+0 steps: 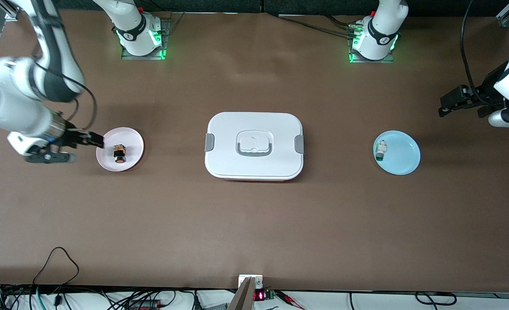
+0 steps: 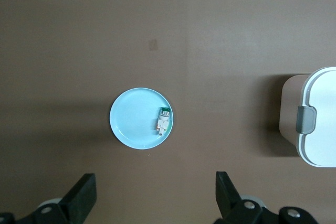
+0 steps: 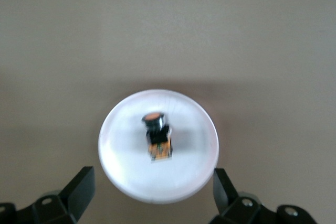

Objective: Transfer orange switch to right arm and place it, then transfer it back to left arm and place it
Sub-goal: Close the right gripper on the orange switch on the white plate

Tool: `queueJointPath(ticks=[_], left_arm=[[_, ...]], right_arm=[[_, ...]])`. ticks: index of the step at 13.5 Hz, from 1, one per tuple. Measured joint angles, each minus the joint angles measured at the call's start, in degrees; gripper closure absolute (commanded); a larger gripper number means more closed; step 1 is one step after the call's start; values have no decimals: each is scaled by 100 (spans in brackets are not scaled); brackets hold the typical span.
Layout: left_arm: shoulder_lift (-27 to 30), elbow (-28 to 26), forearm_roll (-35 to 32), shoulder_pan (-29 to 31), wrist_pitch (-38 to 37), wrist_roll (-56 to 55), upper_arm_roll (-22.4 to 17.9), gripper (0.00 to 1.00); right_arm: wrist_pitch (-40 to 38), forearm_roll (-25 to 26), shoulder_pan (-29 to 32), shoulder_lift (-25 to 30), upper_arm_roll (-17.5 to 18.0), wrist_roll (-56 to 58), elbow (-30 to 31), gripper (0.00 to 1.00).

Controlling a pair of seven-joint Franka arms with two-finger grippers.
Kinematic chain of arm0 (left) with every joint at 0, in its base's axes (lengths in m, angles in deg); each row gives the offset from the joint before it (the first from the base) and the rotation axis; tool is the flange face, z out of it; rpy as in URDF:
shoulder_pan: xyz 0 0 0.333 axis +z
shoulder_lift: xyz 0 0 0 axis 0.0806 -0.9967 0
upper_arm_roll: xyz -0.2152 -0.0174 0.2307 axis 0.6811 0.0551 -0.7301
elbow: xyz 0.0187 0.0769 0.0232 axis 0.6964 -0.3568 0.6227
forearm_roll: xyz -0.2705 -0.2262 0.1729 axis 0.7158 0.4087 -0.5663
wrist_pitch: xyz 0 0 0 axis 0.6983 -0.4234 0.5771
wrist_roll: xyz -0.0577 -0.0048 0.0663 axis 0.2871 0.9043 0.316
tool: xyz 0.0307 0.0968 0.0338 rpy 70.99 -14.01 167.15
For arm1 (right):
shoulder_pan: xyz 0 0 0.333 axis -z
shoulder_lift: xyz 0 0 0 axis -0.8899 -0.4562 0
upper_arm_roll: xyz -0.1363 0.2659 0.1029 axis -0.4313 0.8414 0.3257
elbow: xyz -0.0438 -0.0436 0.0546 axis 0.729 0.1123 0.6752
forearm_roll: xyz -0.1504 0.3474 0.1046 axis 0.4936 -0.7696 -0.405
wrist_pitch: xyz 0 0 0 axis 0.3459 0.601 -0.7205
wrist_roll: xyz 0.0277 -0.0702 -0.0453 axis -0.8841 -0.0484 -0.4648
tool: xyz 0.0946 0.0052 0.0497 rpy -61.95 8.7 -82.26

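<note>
**Orange switch on the pink plate, both grippers spread and empty**

The orange switch (image 1: 119,153) lies on its side on a pale pink plate (image 1: 131,135) toward the right arm's end of the table, at about nine o'clock from the box (image 1: 254,145) in the front view. On the plate it sits near the middle; its round orange face points to roughly six o'clock in the front view.

The right gripper (image 1: 95,140) is over the plate's rim at nine o'clock from the switch, fingers spread wide apart and grasping nothing. In the right wrist view the two black fingers (image 3: 79,187) flank the plate (image 3: 121,171), with the switch (image 3: 157,137) in the gap but not touched.

The white box with grey side clips and a grey-rimmed lid handle stands at the table's centre, lid on.

At three o'clock from the box lies a light blue plate (image 1: 403,157) bearing a small white-and-green component (image 1: 381,150) near its rim on the side toward the box. The left gripper (image 1: 448,103) waits over bare table at about one o'clock from that plate, fingers (image 2: 84,195) released, empty.
</note>
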Motion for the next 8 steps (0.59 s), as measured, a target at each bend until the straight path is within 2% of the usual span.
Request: queueJointPath(ticks=[2, 4, 8], left_arm=[[-6, 0, 0, 4, 0, 0, 0, 0], [-10, -1, 0, 6, 0, 0, 0, 0], [-12, -1, 0, 7, 0, 0, 0, 0]], right_arm=[[945, 1, -3, -301, 0, 5, 505, 0], [1524, 2, -6, -465, 1, 19, 880, 0], [1848, 34, -12, -506, 13, 79, 1165, 0]])
